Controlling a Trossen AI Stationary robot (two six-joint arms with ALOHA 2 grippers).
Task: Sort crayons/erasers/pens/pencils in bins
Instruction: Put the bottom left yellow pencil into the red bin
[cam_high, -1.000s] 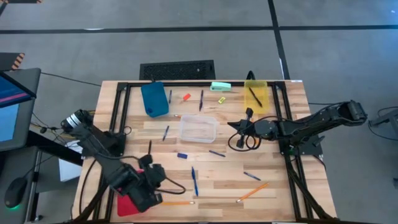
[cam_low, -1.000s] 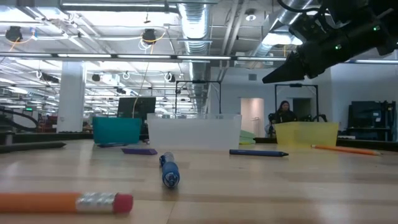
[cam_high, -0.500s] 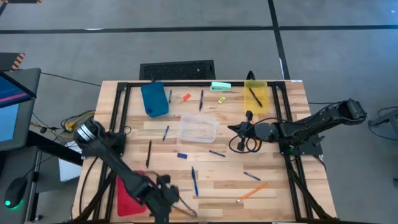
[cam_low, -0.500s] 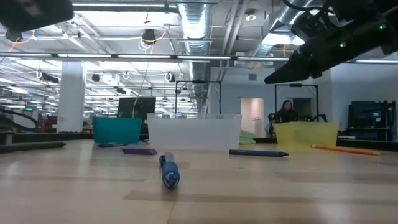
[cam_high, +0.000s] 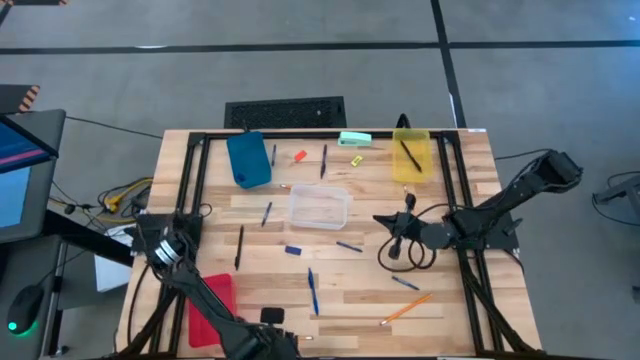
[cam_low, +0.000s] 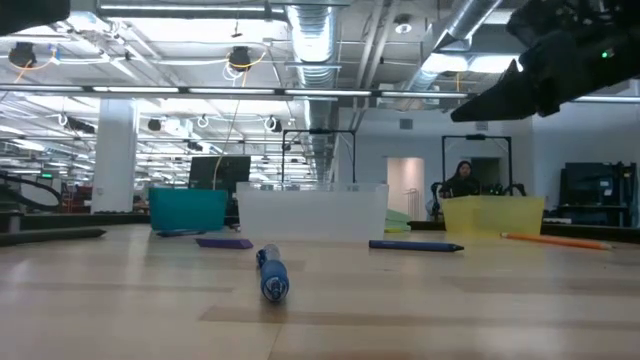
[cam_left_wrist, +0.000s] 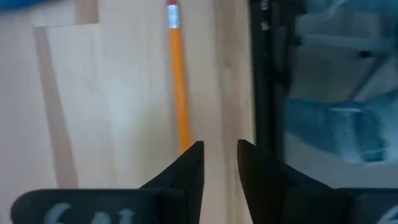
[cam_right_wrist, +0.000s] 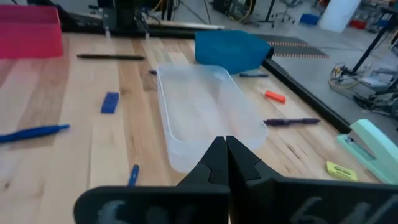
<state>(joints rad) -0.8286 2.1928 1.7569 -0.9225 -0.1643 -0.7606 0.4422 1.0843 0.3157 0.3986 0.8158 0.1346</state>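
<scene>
My left gripper (cam_high: 288, 342) (cam_left_wrist: 221, 155) hangs open at the table's near edge, right of the red bin (cam_high: 210, 305), pointing down. An orange pencil (cam_left_wrist: 178, 81) lies flat beside one fingertip, its eraser end away from the gripper; I cannot tell whether they touch. My right gripper (cam_high: 385, 218) (cam_right_wrist: 225, 146) is shut on nothing, right of the clear bin (cam_high: 320, 208). The blue bin (cam_high: 248, 160) and the yellow bin (cam_high: 411, 155) stand at the far side. Blue pens (cam_high: 312, 290) (cam_high: 349, 246), another pencil (cam_high: 405, 308), and orange-red (cam_high: 300, 156), yellow (cam_high: 356, 160) and blue (cam_high: 293, 250) erasers lie loose.
A black frame rail (cam_left_wrist: 264, 62) runs along the near edge close beside my left fingers. A mint-green stapler (cam_high: 355, 139) lies at the far edge. A dark pen (cam_high: 240, 245) lies left of centre, and another lies inside the yellow bin. A cable loops under my right arm (cam_high: 405, 245).
My left gripper has gone from over the red bin toward the table's near edge and rightward, sinking and tipping down. The orange pencil that filled the low view's foreground no longer shows there. My right gripper has swung a little toward the near edge, still shut.
</scene>
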